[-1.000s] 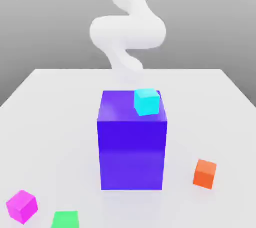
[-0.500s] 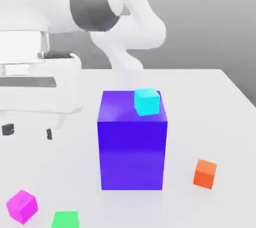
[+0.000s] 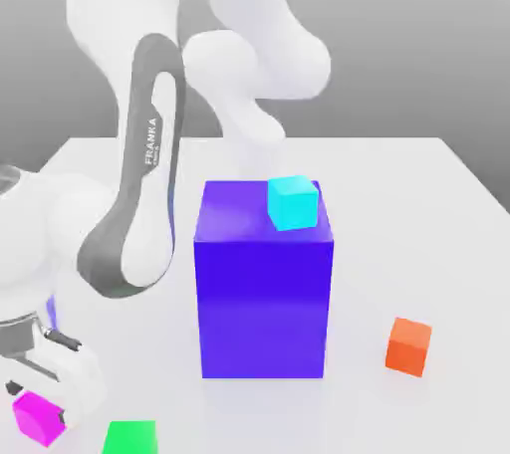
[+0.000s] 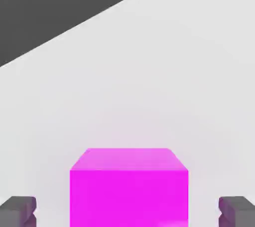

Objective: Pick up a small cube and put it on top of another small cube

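The jaws stand apart on either side of the magenta cube (image 4: 129,188), gaps showing between it and each fingertip (image 4: 20,210). The cube sits on the white surface (image 3: 398,203) at the exterior view's left, a green cube (image 3: 130,437) near it.

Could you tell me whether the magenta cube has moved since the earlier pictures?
No. The magenta cube sits at the same spot, toward the exterior view's left of the green cube; the gripper has come down around it.

White table (image 3: 398,173): purple block (image 3: 264,308), magenta cube (image 3: 38,417), green cube (image 3: 130,438), orange cube (image 3: 408,345).
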